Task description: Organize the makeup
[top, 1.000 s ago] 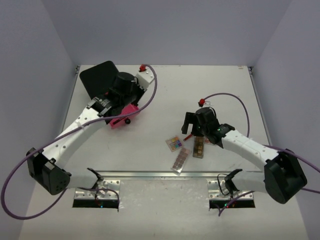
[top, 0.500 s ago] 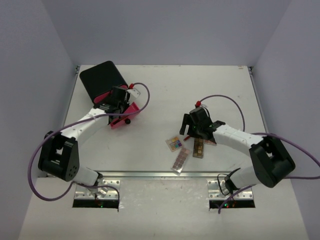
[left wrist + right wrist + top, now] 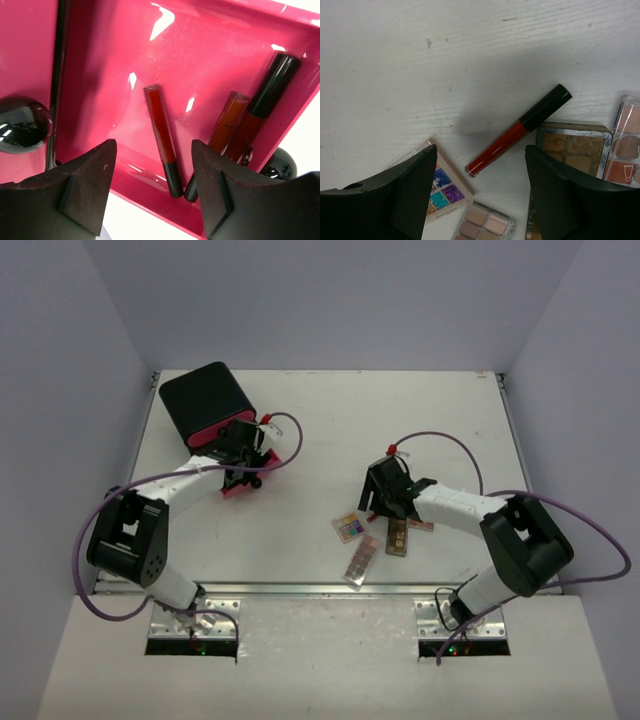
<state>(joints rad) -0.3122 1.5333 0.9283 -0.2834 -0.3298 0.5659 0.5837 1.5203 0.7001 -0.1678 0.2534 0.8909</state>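
My left gripper (image 3: pixel 152 170) hangs open over the pulled-out pink drawer (image 3: pixel 105 65), with nothing between its fingers. Three slim sticks lie in the drawer: a red one (image 3: pixel 161 129) below the jaws, a brownish one (image 3: pixel 226 126) and a dark one with a black cap (image 3: pixel 265 102). My right gripper (image 3: pixel 480 167) is open, low over the table, straddling a red stick with a black cap (image 3: pixel 517 132). Beside it lie a square multicolour palette (image 3: pixel 442 189), a beige palette (image 3: pixel 485 224) and a brownish palette (image 3: pixel 574 147). From above, the left gripper (image 3: pixel 247 462) and right gripper (image 3: pixel 381 502) are both seen.
The large black box (image 3: pixel 203 398) stands at the back left, its pink drawer (image 3: pixel 238 483) open toward the table's middle. The palettes (image 3: pixel 362 560) cluster in front of the right gripper. A pinkish palette (image 3: pixel 626 150) lies at the right. A metal rail (image 3: pixel 320 590) runs along the near edge.
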